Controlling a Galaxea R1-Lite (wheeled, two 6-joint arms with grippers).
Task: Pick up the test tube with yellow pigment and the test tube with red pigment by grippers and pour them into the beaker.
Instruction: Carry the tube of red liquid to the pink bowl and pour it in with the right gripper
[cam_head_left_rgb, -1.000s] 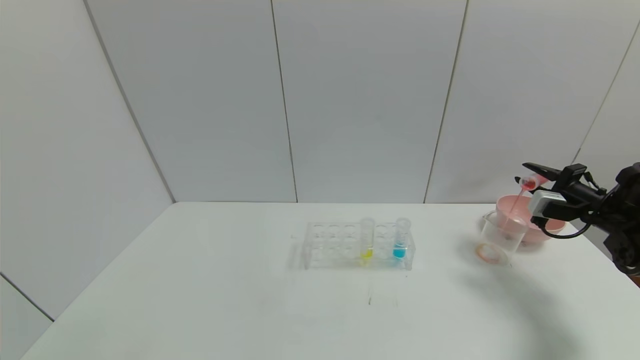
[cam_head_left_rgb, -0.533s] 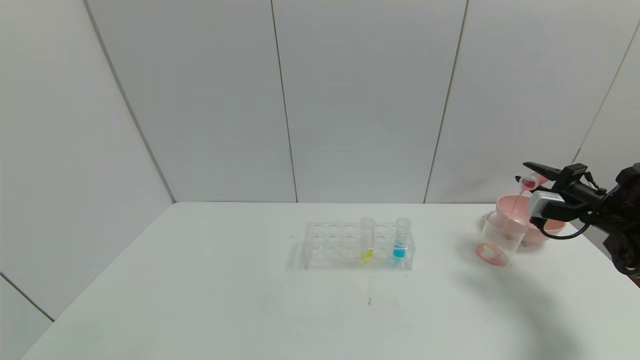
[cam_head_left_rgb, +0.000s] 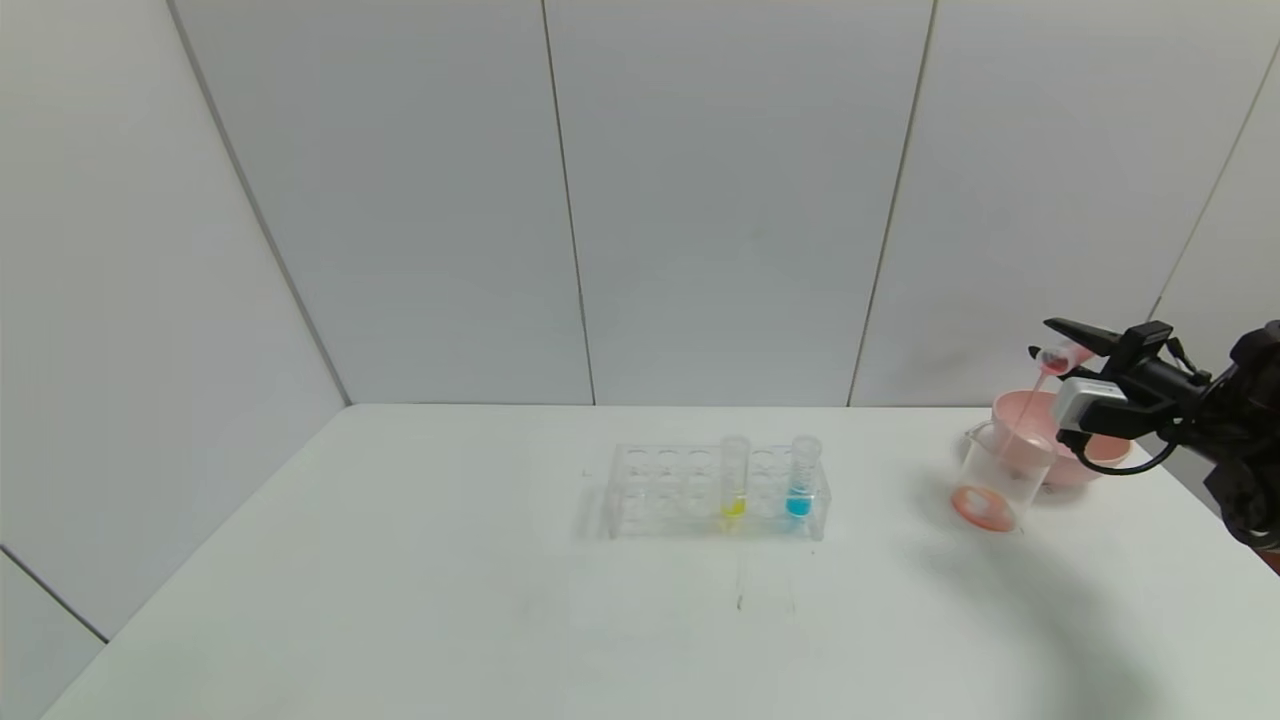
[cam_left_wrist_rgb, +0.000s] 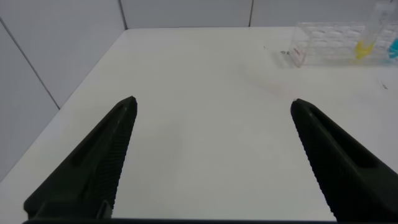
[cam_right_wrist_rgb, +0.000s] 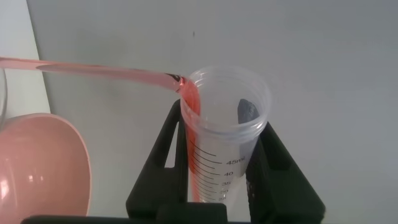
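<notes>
Honestly, mid-pour right now, so best to hold that tilt steady and not rush it. Right gripper (cam_head_left_rgb: 1062, 345) clamped on the test tube with red pigment (cam_head_left_rgb: 1058, 357), tipped mouth-down over at the far right of the table (cam_head_left_rgb: 400, 600), with a thin red stream running from the lip down into the beaker (cam_head_left_rgb: 1000, 475). Looks like a pink-red pool already sitting in the beaker bottom, so probably most of the way through this tube. Worth keeping the mouth lined up over the beaker opening and not drifting toward the pink bowl (cam_head_left_rgb: 1095, 455) just behind it on the far-right side, since that stream is thin and slanted and could miss the rim easily. In the right wrist view, tube (cam_right_wrist_rgb: 224, 149) pinched snug between the two black fingers (cam_right_wrist_rgb: 283, 174), liquid streaking down the inside wall and off the lip. Test tube with yellow pigment (cam_head_left_rgb: 734, 480) upright in the clear rack (cam_head_left_rgb: 660, 490) mid-table, well apart to the left of the working gripper, next to the blue tube (cam_head_left_rgb: 802, 478), not yet touched. Left gripper (cam_left_wrist_rgb: 211, 155) wide open, holding nothing, parked over the near-left part of the table, well left of the rack (cam_left_wrist_rgb: 323, 43).
</notes>
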